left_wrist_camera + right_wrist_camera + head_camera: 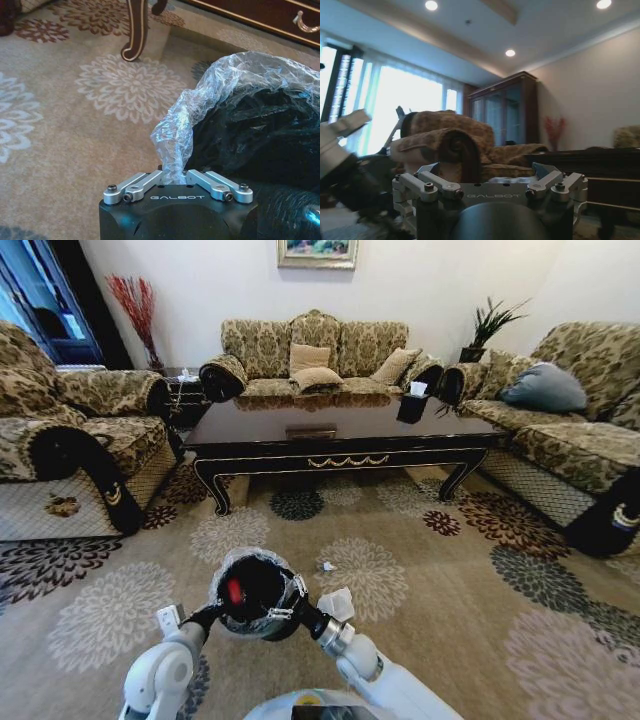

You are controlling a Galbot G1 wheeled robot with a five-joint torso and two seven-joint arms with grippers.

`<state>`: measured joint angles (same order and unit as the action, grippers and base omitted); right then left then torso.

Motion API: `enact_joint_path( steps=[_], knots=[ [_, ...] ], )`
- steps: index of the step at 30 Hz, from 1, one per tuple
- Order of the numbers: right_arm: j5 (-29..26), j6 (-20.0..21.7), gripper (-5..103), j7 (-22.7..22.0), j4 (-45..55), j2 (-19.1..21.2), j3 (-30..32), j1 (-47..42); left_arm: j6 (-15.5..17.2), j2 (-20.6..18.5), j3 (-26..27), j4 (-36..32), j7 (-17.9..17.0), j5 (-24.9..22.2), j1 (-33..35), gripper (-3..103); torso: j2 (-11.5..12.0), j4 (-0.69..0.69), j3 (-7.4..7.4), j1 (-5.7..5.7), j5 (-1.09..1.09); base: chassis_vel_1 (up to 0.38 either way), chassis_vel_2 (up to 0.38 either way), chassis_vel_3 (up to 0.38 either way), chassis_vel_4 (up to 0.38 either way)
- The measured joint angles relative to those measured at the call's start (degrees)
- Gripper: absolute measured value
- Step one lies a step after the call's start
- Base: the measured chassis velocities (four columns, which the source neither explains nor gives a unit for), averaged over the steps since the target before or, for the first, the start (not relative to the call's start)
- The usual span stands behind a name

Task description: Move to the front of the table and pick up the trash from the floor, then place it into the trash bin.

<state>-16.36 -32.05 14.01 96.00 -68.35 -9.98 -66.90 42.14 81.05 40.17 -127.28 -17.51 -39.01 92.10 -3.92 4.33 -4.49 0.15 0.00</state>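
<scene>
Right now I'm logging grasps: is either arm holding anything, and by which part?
The left gripper holds the trash bin by a pinched fold of its plastic liner at the rim. The right gripper is open, holding nothing.

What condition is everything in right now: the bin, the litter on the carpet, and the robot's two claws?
Small round black trash bin: held up off the carpet, red-capped item inside.
Clear plastic liner: pinched by left claw.
Crumpled white paper: lying on carpet.
Right claw: open, empty.
</scene>
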Motion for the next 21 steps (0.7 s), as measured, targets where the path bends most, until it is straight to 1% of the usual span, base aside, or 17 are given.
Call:
enact_joint_path(
  steps=[3, 4, 5, 6, 8, 9, 10, 11, 14, 15, 16, 17, 19, 21],
  knots=[
    [-1.4, 1.2, 100, -1.3, 0.0, -0.6, 0.8, 0.0, 0.0, 0.0, 0.8, -0.1, 0.0, -0.4, -0.1, 2, 0.0, 0.0, 0.0, 0.0, 0.0, 0.0, 0.0, 0.0, 0.0],
    [-4.4, 3.2, 100, -3.4, -0.4, -1.5, 2.0, 0.4, 0.0, 0.1, 2.2, -0.2, -0.3, -1.3, -0.3, 2, 0.0, -0.01, 0.0, 0.0, 0.0, 0.0, 0.0, 0.0, 0.0],
    [-6.0, 4.5, 100, -5.4, -1.0, -2.1, 2.8, 1.0, 0.0, 0.1, 3.4, -0.2, -0.3, -1.8, -0.5, 2, 0.0, 0.0, 0.0, 0.0, 0.0, 0.0, 0.0, 0.0, 0.0],
    [-6.0, 4.5, 100, -5.4, -1.0, -2.1, 2.8, 1.0, 0.0, 0.1, 3.4, -0.2, -0.3, -1.8, -0.5, 2, 0.0, 0.0, 0.0, 0.0, 0.0, 0.0, 0.0, 0.0, 0.0],
    [-8.4, 7.7, 100, -11.0, -2.7, -3.0, 4.6, 2.9, 0.0, -0.5, 6.8, 0.7, -0.8, -3.8, -1.6, 2, 0.0, -0.01, 0.0, 0.0, 0.0, 0.0, 0.0, 0.0, 0.0],
    [-9.2, 9.2, 100, -13.0, -3.7, -3.3, 5.4, 3.6, 0.0, -1.0, 8.4, 1.2, -1.1, -5.1, -2.2, 2, 0.0, -0.01, 0.0, 0.0, -0.01, 0.0, 0.0, 0.0, 0.0],
    [-9.6, 10.3, 100, -14.5, -4.3, -3.5, 5.8, 4.1, 0.0, -1.4, 9.4, 1.5, -1.2, -5.8, -2.5, 2, 0.0, -0.02, 0.0, 0.0, 0.0, 0.0, 0.0, 0.0, 0.0],
    [-9.6, 10.3, 100, -14.5, -4.3, -3.5, 5.8, 4.1, 0.0, -1.4, 9.4, 1.5, -1.2, -5.8, -2.5, 2, 0.0, -0.02, 0.0, 0.0, 0.0, 0.0, 0.0, 0.0, 0.0],
    [-11.3, 19.4, 100, -25.5, -7.1, -4.8, 8.5, 5.9, 0.0, -4.1, 15.1, 3.9, -1.4, -9.9, -3.9, 2, 0.0, 0.0, -0.01, 0.0, -0.02, 0.0, 0.0, 0.0, 0.0],
    [-12.1, 21.2, 100, -27.6, -7.6, -5.1, 8.8, 6.2, 0.0, -4.5, 15.8, 4.2, -1.5, -10.4, -4.0, 2, 0.0, -0.01, 0.0, 0.0, 0.0, 0.0, 0.0, 0.0, 0.0],
    [-12.1, 21.2, 100, -27.6, -7.6, -5.1, 8.8, 6.2, 0.0, -4.5, 15.8, 4.2, -1.5, -10.4, -4.0, 2, 0.0, -0.01, 0.0, 0.0, 0.0, 0.0, 0.0, 0.0, 0.0],
    [-14.2, 24.6, 100, -31.6, -8.7, -5.7, 9.3, 6.7, 0.0, -5.4, 17.5, 5.1, -1.5, -11.4, -4.4, 2, 0.0, 0.0, 0.0, 0.0, 0.0, 0.0, 0.0, 0.0, 0.0],
    [-18.2, 28.8, 100, -35.9, -11.0, -6.8, 10.0, 7.6, 0.0, -6.6, 20.1, 6.6, -1.5, -12.4, -4.9, 2, 0.0, -0.01, -0.01, 0.0, -0.01, 0.0, 0.0, 0.0, 0.0],
    [-18.6, 29.1, 100, -36.3, -11.3, -6.9, 10.1, 7.7, 0.0, -6.8, 20.4, 6.8, -1.5, -12.5, -5.0, 2, 0.0, -0.02, 0.0, 0.0, 0.0, 0.0, 0.0, 0.0, 0.0]
  ],
)
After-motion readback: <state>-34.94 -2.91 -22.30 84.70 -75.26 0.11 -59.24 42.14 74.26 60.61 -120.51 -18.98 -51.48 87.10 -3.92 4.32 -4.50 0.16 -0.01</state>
